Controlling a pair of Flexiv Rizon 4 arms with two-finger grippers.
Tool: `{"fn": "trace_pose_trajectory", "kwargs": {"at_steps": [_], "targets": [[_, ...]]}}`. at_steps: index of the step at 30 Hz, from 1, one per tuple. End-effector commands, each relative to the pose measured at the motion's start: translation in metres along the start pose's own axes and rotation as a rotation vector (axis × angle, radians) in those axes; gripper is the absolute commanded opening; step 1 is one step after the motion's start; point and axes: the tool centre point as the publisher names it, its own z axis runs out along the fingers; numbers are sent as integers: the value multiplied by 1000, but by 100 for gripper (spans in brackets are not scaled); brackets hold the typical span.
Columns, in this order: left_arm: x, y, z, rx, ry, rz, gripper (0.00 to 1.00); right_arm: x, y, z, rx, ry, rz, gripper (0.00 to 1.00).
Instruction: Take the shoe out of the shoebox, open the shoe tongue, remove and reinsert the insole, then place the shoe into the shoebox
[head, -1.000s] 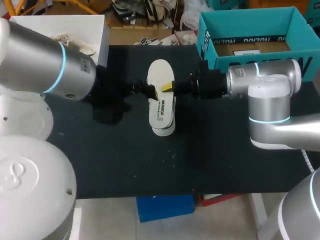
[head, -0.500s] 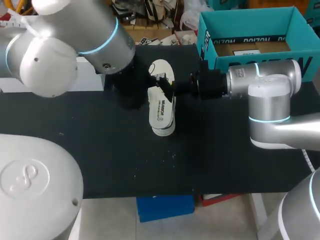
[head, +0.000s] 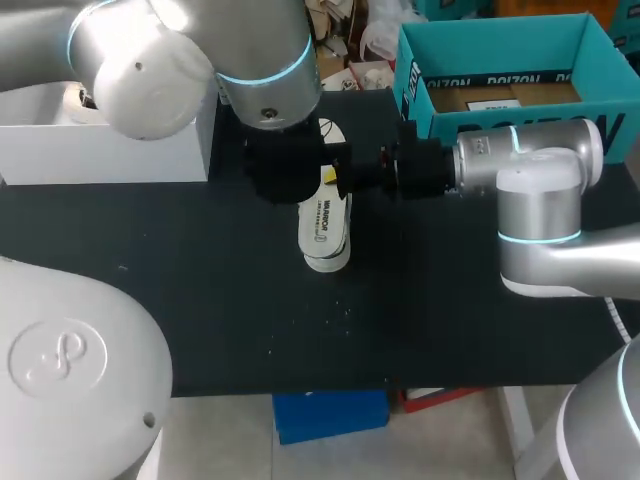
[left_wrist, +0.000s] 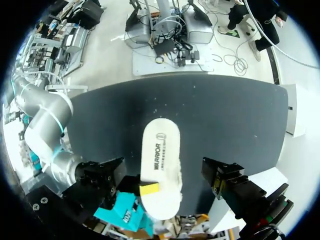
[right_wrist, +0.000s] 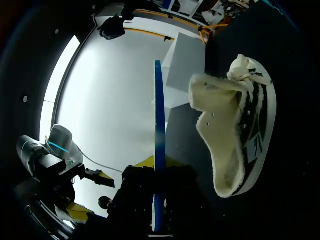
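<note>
Overhead, left arm (head: 265, 70) covers insole (head: 325, 215); shoebox (head: 440, 125) nearby.

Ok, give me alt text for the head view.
The right tool grips a white insole over the white shoe on the black table. The left arm hangs over them; a teal shoebox stands beyond the right arm.

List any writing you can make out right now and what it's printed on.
insole: one line of dark capitals running lengthwise, with a round mark by it; brand print, not read off.
shoebox: large black letters on its teal walls; brand print, not read off.
shoe: dark side markings, too blurred to read.
</note>
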Motion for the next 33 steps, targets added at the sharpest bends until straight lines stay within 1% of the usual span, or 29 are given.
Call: {"fn": "trace_pose_trajectory", "kwargs": {"at_steps": [1,5,11,20,26,33], "targets": [[-5,19,15,6,38,2,100,0,0,1,-3,-2,1,0],[-5,40,21,0,39,10,100,0,0,1,-3,-2,1,0],[-8,67,20,-23,29,18,100,0,0,1,-3,-2,1,0],[-1,108,27,-39,41,8,100,0,0,1,-3,-2,1,0],[3,123,37,-41,35,-4,100,0,0,1,-3,-2,1,0],[4,137,41,-40,33,1,100,0,0,1,-3,-2,1,0]]}}
